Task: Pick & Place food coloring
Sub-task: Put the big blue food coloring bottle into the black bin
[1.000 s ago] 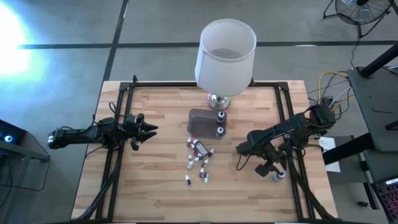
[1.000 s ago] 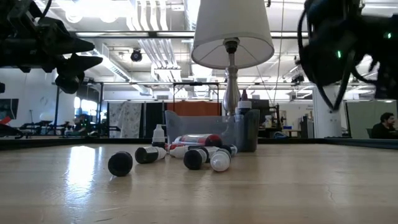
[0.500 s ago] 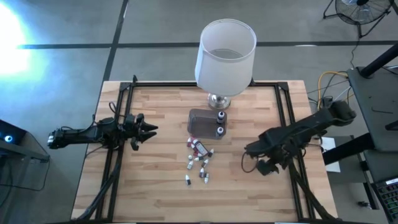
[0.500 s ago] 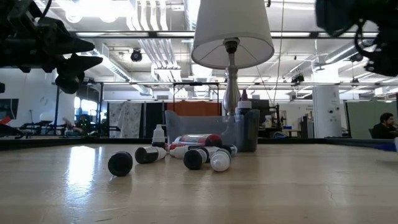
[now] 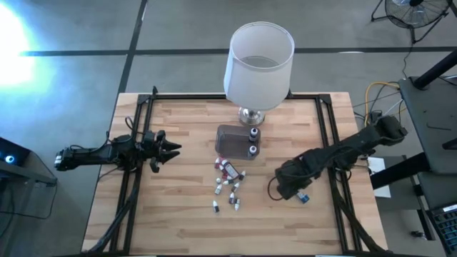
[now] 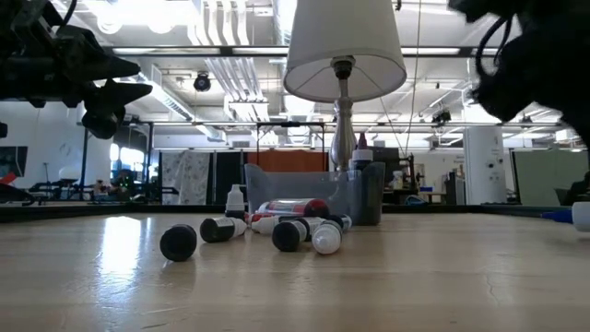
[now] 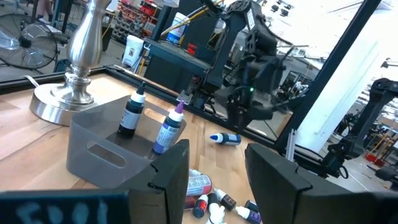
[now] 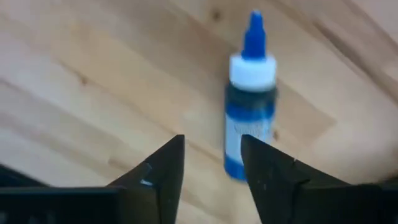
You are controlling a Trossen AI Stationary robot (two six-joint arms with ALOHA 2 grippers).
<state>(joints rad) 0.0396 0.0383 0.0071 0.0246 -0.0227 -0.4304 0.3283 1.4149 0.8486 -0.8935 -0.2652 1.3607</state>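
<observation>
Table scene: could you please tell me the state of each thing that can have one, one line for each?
left gripper: open, empty, hovering left of the tub.
right gripper: open, empty, just over the blue bottle.
blue bottle: lying flat on the table, apart from the rest.
clear tub: holds two upright bottles.
loose bottles: lying in a heap in front of the tub.
lamp: upright.

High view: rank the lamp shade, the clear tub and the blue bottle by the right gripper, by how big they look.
1. Lamp shade, though it stands nearer the camera, which inflates it.
2. Clear tub.
3. Blue bottle, lying beside the right gripper.
</observation>
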